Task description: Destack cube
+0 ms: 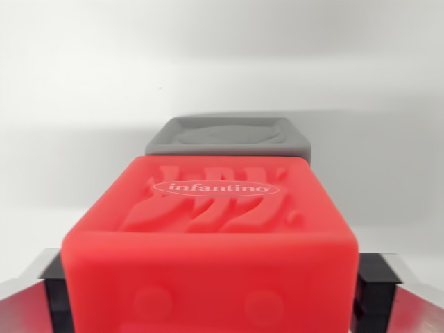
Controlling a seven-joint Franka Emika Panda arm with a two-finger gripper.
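Note:
A red soft cube (211, 243) with an "infantino" logo on its top face fills the lower half of the wrist view. It sits between my gripper's (211, 288) two black fingertips (55, 288), which press against its left and right sides, so the gripper is shut on it. Behind the red cube lies a grey cube (229, 137), with only its top face and upper edge showing. Whether the red cube touches the grey one cannot be told from here.
A plain white surface (83, 90) and white backdrop surround the cubes. The metallic finger bodies (416, 312) show at the lower corners of the wrist view.

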